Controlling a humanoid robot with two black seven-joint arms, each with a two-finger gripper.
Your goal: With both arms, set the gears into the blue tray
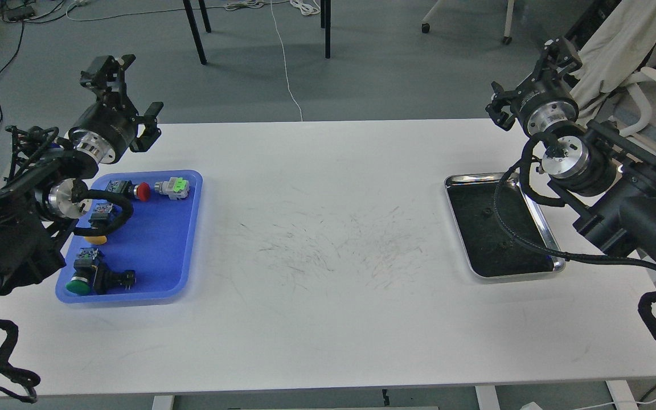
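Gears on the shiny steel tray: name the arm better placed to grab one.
Right. The right claw hovers behind the shiny steel tray holding the tiny black gears; the left claw is far away.

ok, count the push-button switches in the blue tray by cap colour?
Red-capped black-bodied push-button switch: 1
Yellow-capped push-button switch: 1
Green-capped push-button switches: 2
Total in the flat blue plastic tray: 4
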